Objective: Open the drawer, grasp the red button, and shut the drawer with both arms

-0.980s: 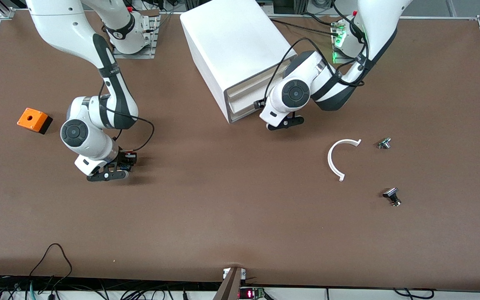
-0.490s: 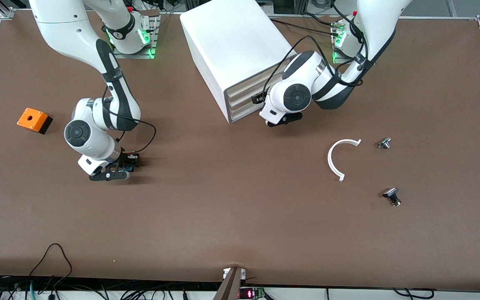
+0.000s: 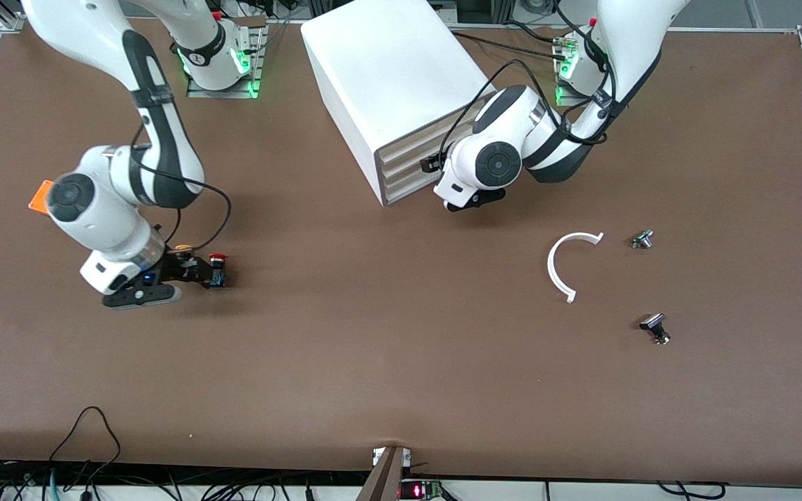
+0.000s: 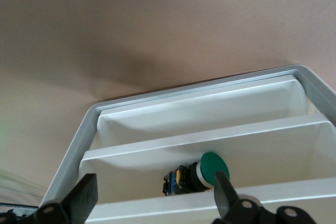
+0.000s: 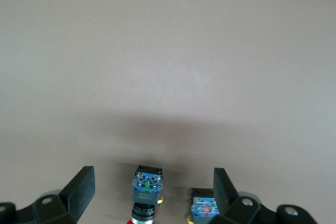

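Note:
The white cabinet (image 3: 387, 69) stands at the table's back. Its middle drawer (image 3: 408, 164) sits flush with the other two fronts. My left gripper (image 3: 467, 204) is open and empty just in front of the drawer fronts; its fingertips (image 4: 86, 198) frame them in the left wrist view. The red-capped button (image 3: 218, 261) lies on the table. My right gripper (image 3: 195, 271) is open well above it. In the right wrist view the button (image 5: 147, 187) lies between the open fingers (image 5: 79, 192), untouched.
A yellow-orange-capped button (image 3: 179, 248) lies below the right gripper. A green-capped button (image 4: 212, 169) lies in a drawer. The right arm half hides the orange box (image 3: 39, 195). A white arc (image 3: 564, 264) and two small parts (image 3: 642, 239) (image 3: 655, 328) lie toward the left arm's end.
The left gripper pushed the middle drawer flush, then held still. The right gripper opened, let go of the red button and rose.

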Motion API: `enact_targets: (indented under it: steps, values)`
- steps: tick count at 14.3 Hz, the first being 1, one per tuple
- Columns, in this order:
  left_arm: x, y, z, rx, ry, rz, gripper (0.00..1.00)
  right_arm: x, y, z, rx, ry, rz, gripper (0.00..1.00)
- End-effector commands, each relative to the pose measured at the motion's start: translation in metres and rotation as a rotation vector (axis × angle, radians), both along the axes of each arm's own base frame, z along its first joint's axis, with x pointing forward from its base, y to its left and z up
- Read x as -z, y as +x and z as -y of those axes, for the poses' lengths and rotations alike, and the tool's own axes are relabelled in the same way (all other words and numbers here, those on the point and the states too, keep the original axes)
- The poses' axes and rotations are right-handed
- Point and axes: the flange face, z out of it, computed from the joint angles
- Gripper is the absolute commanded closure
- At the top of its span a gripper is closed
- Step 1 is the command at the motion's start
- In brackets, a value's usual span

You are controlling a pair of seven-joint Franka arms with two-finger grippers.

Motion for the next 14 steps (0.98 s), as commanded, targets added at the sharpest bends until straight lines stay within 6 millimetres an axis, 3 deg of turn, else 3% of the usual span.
enact_targets:
  steps: [1,3,6,9,11,14]
  values:
    - [-0.022,0.018,-0.008,0.001,-0.022,0.034,0.02,-0.047,-0.013,0.002,-0.004,0.060,-0.018,0.00]
    - [-0.040,0.050,-0.032,0.005,0.012,0.108,0.02,-0.074,-0.016,0.001,0.029,0.086,-0.025,0.00]
    - [-0.087,0.101,-0.077,0.013,0.083,0.187,0.02,-0.108,-0.019,0.003,0.016,0.093,-0.032,0.00]
    - [-0.118,0.140,-0.140,0.058,0.024,0.215,0.02,-0.152,-0.019,0.008,0.037,0.052,-0.092,0.00]
    - [-0.134,0.152,-0.177,0.197,0.024,0.261,0.02,-0.189,-0.025,0.013,0.085,-0.006,-0.101,0.00]
    - [-0.178,0.164,-0.217,0.373,0.060,0.357,0.02,-0.228,-0.040,0.018,0.080,0.009,-0.113,0.00]
